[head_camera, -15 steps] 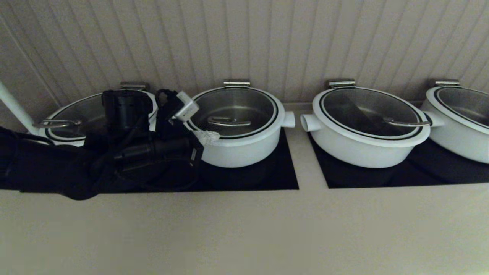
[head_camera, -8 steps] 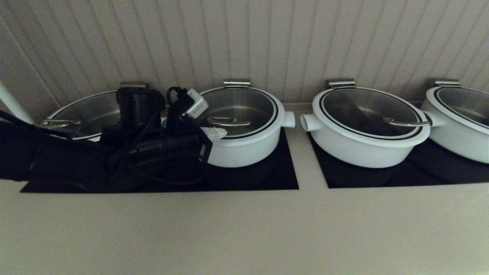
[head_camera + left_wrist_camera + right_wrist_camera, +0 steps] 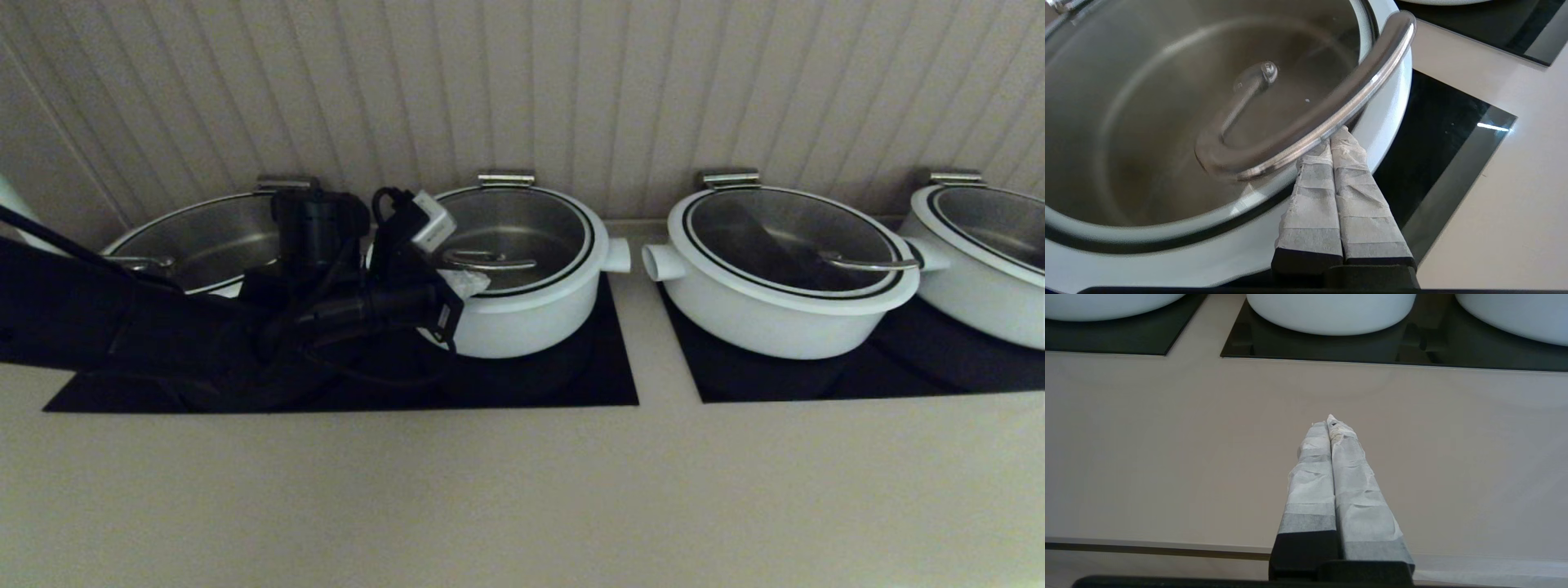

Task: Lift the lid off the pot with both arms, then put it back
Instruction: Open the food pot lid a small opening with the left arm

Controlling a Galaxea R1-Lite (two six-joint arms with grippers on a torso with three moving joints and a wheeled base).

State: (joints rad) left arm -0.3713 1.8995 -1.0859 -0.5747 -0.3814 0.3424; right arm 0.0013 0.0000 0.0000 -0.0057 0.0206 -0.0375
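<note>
- Glass lid [image 3: 508, 231] sits closed on the white pot [image 3: 522, 314], which stands on a black panel set in the table [image 3: 522, 490].
- Left tool [image 3: 1336, 141], its taped fingers [image 3: 1312, 192] pressed together and holding nothing, points under the lid's steel handle [image 3: 1331, 110] at the pot's rim.
- Right tool [image 3: 1331, 422], likewise closed and empty, hangs over bare table, well apart from the pot.

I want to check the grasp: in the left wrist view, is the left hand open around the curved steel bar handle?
No, the left hand is shut, its taped fingers pressed together, tips under the curved steel bar handle.
</note>
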